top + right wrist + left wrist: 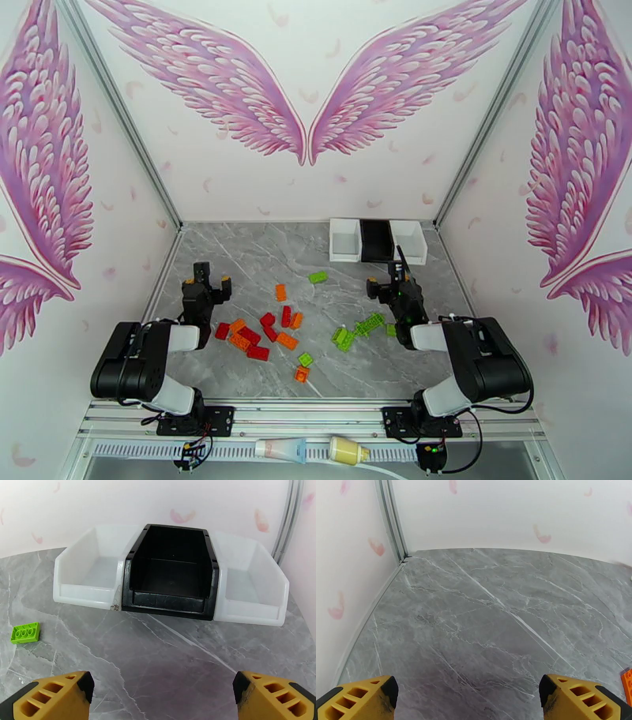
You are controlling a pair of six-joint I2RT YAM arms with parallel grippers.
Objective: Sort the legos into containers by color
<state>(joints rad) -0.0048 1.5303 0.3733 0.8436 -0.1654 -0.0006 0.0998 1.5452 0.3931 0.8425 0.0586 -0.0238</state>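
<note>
Both grippers open wide, no bricks sorted yet.

From above, the legos (253, 338) lie loose on the worktop (237, 253). The red and orange ones are mixed close together on the left, and the green ones are on the right. The containers (344, 251) sit at the far side. The left gripper (212, 280) and right gripper (385, 278) are both spread and hold nothing. In the left wrist view there is bare worktop ahead, and an orange lego (628, 679) peeks in at the right edge. In the right wrist view the three containers look empty, and one green lego (25, 632) lies off to the left. The bricks are tiny and packed tight, so I think a gripper could pinch two colors at once. It could also knock a brick away.
</note>
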